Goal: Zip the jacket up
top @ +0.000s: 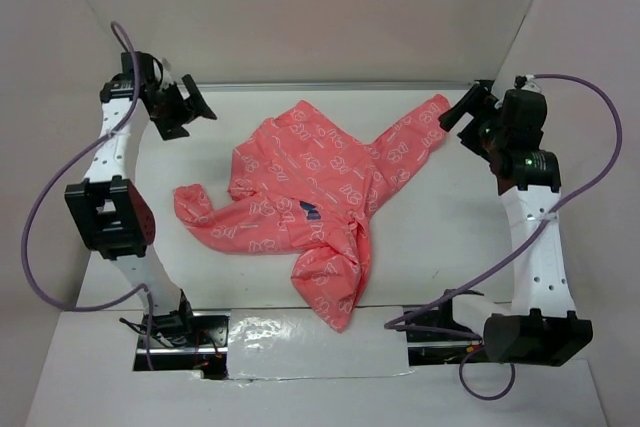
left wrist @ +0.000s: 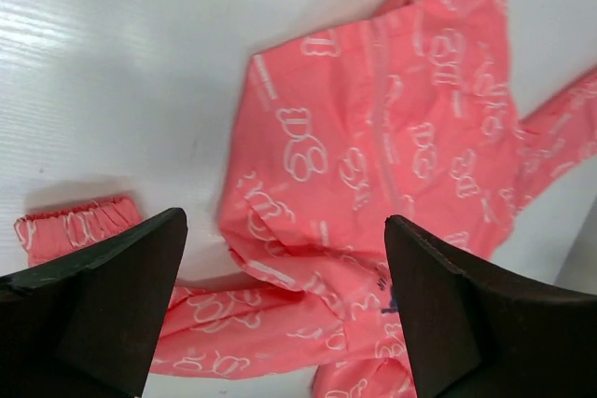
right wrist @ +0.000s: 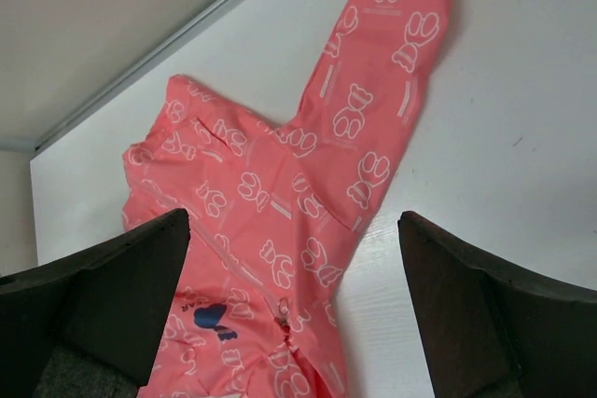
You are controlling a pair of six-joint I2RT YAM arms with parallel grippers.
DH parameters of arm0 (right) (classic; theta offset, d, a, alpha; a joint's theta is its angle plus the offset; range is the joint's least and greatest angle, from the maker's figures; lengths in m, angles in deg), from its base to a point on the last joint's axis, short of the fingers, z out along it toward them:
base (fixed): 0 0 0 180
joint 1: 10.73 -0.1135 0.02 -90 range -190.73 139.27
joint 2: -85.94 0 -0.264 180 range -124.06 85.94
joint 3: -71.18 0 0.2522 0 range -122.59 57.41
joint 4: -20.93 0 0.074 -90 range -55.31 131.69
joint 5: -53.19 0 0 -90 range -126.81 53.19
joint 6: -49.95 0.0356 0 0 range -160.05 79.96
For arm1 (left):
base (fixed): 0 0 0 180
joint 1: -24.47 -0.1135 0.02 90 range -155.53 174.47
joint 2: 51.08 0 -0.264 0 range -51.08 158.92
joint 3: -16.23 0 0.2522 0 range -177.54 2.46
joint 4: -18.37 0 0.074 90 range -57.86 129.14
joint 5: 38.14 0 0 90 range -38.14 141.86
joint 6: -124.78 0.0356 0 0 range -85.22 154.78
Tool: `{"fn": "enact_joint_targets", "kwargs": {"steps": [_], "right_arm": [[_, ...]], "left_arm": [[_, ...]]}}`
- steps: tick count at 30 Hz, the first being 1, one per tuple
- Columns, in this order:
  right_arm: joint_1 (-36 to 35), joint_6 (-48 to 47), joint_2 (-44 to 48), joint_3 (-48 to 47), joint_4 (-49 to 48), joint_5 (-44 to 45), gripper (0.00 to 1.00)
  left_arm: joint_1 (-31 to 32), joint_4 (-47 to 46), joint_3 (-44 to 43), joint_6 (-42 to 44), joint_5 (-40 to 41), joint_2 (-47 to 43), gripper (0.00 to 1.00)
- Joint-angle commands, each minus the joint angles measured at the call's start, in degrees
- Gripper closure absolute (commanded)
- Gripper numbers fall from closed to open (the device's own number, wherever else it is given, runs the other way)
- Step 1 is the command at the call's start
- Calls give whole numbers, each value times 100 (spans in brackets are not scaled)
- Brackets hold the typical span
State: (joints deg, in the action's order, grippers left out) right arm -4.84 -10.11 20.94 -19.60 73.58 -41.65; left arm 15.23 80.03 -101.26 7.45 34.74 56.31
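The coral-pink jacket with white outline print lies crumpled on the white table, one sleeve reaching to the back right, the other to the left. Its dark blue chest mark faces up. The zipper slider shows in the right wrist view, beside the chest mark. My left gripper is open and empty, raised over the far left, apart from the jacket. My right gripper is open and empty, raised at the far right near the sleeve end.
White walls enclose the table at the back and both sides. A metal strip runs along the back edge. Purple cables loop beside both arms. Silver tape covers the near edge between the arm bases.
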Motion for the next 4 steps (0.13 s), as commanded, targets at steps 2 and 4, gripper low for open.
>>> {"fn": "enact_joint_targets", "kwargs": {"steps": [2,4], "right_arm": [[26,-163,363,204,-119,326,0],[35,-260,469,239,-136,256,0]], "left_arm": [[18,-131,430,-184,-327,-727,1],[36,-167,615,-229,-388,-973,1]]}}
